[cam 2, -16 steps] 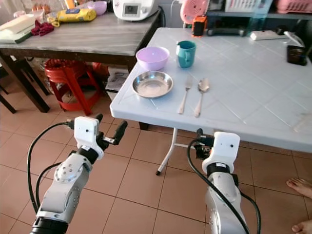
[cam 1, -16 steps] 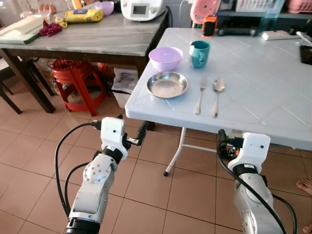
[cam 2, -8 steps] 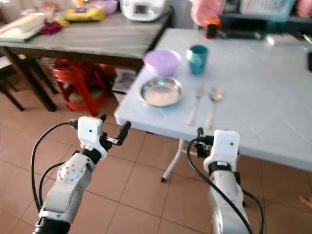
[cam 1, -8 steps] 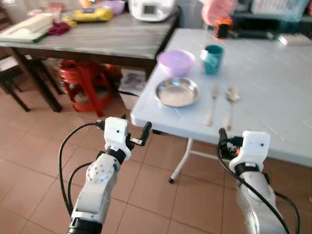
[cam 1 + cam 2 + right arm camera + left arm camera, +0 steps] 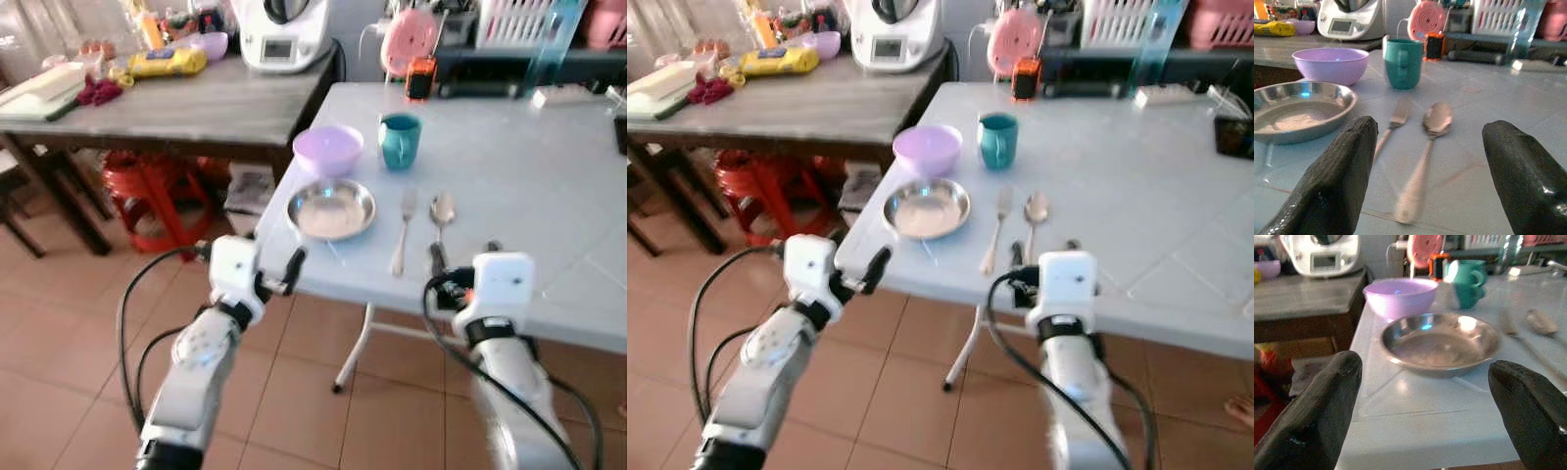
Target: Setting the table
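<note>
Place setting sits at the near left corner of the white worktop [image 5: 549, 166]. Steel plate [image 5: 331, 209]: round, shallow, shiny, empty, close to the worktop's near edge. Purple bowl [image 5: 328, 149]: plastic, just beyond the plate, almost touching its far rim. Teal mug [image 5: 399, 140]: right of the bowl, handle facing right. Fork [image 5: 403, 228] and spoon [image 5: 440, 219]: side by side right of the plate, handles toward the near edge, not touching each other.

Left gripper [image 5: 275, 284]: fingers spread wide, empty, at the worktop's near left corner, facing the plate. Right gripper [image 5: 462, 257]: fingers wide apart, empty, at the near edge just short of the fork and spoon handles.

Surroundings: grey wooden worktop [image 5: 196, 93] to the left, carrying a white kitchen appliance [image 5: 282, 34] and a yellow packet [image 5: 167, 63]. Red stool [image 5: 147, 186] beneath it. Pink fan [image 5: 409, 33] and orange object [image 5: 419, 75] at the white worktop's far edge.
</note>
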### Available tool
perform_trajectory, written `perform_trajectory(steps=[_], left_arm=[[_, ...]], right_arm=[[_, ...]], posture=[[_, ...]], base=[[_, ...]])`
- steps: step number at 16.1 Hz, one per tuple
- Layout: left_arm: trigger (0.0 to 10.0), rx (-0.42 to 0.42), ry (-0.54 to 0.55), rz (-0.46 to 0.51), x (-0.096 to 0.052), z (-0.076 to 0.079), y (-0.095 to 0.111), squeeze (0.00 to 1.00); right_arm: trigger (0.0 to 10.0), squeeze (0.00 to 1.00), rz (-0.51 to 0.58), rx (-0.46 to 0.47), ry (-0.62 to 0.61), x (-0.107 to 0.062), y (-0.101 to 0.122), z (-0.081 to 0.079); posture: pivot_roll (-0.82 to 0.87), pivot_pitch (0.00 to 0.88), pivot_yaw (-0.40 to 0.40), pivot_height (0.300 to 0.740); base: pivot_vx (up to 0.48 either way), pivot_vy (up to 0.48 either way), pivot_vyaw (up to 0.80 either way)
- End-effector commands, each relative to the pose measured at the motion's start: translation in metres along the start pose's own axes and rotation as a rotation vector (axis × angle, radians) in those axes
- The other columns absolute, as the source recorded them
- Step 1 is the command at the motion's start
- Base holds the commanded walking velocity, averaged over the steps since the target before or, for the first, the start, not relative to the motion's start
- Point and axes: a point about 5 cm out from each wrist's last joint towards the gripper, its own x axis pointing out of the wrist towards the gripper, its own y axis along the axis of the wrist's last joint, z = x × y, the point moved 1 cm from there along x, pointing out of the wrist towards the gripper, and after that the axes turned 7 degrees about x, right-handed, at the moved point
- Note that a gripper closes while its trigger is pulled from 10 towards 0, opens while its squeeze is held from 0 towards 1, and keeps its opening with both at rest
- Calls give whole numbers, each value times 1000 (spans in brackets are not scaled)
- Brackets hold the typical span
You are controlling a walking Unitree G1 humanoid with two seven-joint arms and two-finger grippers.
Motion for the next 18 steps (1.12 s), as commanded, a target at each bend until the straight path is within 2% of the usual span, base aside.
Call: perform_trajectory(steps=[1, 8, 13, 18], left_arm=[[10000, 2, 17, 7, 0, -5, 4, 0], [10000, -17, 1, -15, -3, -1, 0, 0], [10000, 1, 47, -18, -6, -9, 0, 0], [10000, 10, 59, -33, -13, -16, -1, 0]], right_arm=[[10000, 0, 14, 0, 20, 0, 4, -4], [10000, 0, -3, 7, 14, -2, 3, -3], [10000, 0, -22, 28, 34, -4, 2, -6], [10000, 0, -27, 59, 73, 4, 5, -13]], posture=[[-169, 86, 92, 740], [-177, 102, 91, 740], [-173, 116, 88, 740], [-159, 135, 90, 740]], base=[[315, 0, 0], [303, 0, 0], [0, 0, 0], [0, 0, 0]])
